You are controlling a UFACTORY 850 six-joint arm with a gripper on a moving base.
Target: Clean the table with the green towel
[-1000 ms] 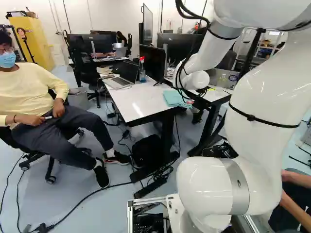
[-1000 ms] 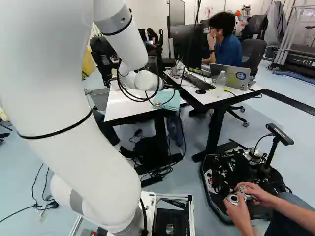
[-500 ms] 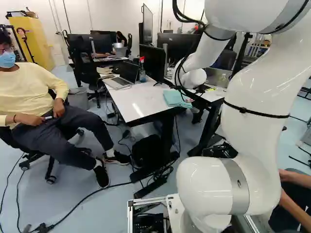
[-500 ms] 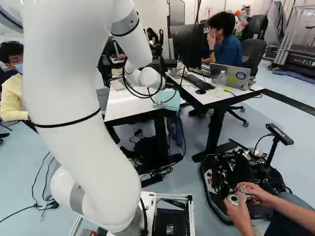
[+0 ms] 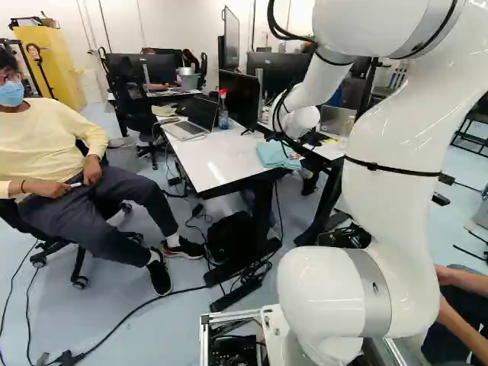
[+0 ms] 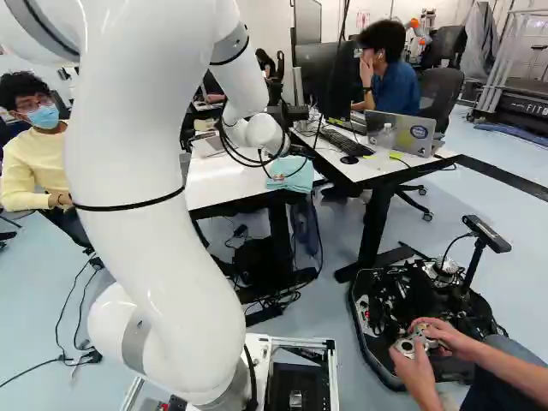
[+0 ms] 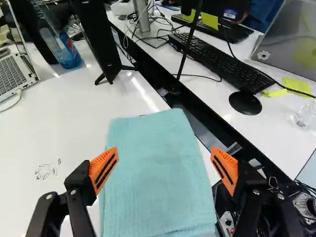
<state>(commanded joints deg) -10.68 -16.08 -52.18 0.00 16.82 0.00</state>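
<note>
White wall — yellow cabinet before it | pale blue floor

Base views behind arm, left and right, facing ahead-down, sharing table; wrist view close above it.

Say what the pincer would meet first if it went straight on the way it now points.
Most likely the green towel, which lies on the white table in line with the gap of the open pincer. How much space remains before contact is hard to judge.
</note>
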